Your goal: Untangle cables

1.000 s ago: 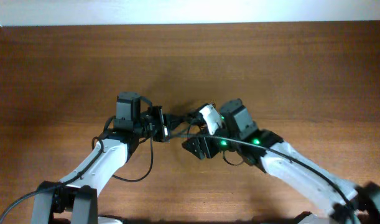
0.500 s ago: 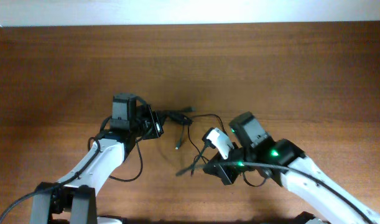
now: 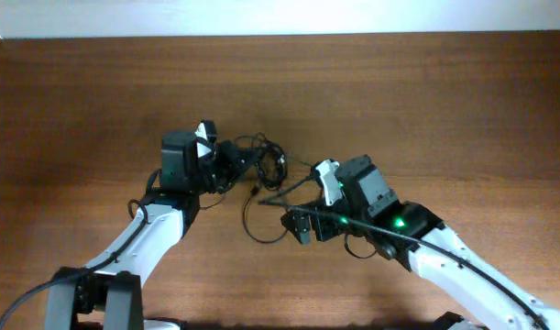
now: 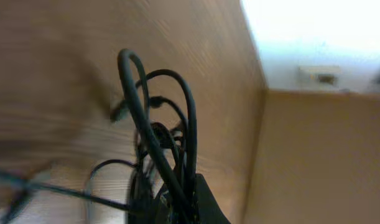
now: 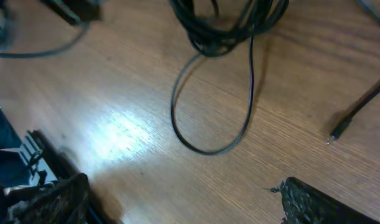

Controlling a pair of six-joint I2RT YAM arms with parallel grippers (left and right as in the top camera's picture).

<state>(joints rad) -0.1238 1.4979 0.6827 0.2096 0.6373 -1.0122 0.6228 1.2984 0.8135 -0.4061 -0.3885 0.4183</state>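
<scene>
The cables [image 3: 263, 161] are thin black cords bunched in a knot at the table's middle. My left gripper [image 3: 226, 167] is shut on that bunch; in the left wrist view the cables [image 4: 162, 143] rise in loops out of the left gripper [image 4: 177, 208]. One loose loop [image 3: 261, 227] trails from the knot onto the wood. My right gripper [image 3: 309, 200] is just right of the knot, open, with nothing between its fingers. Its wrist view shows the loop [image 5: 209, 124], the knot [image 5: 230, 25] and a plug end [image 5: 340, 129] ahead of the right gripper [image 5: 183, 205].
The table [image 3: 444, 101] is bare brown wood, with a pale wall along its far edge. Thicker black cables of my own arms hang beside the left arm [image 3: 206, 247] and the right arm [image 3: 362, 246].
My right gripper has moved back up toward the knot and opened, letting go of its strand. A cable loop now lies on the wood. The left gripper has turned, still shut on the bunch.
</scene>
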